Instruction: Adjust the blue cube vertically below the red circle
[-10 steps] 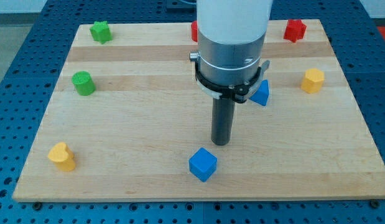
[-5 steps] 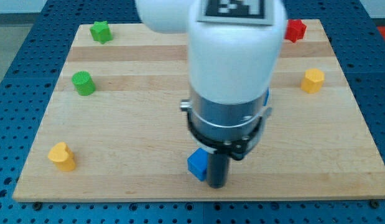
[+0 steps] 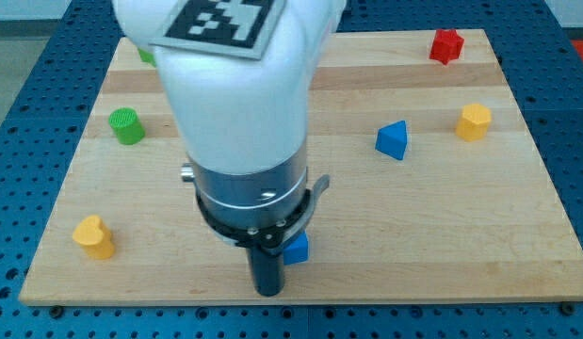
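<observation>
Pale wood-grain counter [image 3: 206, 104], my tip [image 3: 267, 292] near the view's bottom edge, no gripper on this smooth dark rod, blue cube [image 3: 296, 249] touching its right side and half hidden, blue triangular block [image 3: 392, 140] well apart, red circle not visible behind the arm.

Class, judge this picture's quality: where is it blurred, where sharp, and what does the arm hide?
Camera view: the arm's white body is softly blurred, the board's blocks sharp; lighting even, shadows faint; the arm hides most of the blue cube, just right of my tip.
</observation>
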`<act>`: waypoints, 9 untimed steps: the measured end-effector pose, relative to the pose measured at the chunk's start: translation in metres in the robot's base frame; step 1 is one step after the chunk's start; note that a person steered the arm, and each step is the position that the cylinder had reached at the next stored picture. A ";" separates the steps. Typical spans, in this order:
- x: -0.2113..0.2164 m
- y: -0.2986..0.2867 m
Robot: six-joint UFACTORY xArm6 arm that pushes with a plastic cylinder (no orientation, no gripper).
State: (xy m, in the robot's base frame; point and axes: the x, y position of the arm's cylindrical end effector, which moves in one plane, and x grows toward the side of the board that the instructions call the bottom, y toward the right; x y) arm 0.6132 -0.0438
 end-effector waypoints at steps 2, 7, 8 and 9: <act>0.000 -0.009; -0.031 -0.010; -0.032 -0.010; -0.032 -0.004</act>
State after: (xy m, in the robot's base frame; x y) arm 0.5815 -0.0481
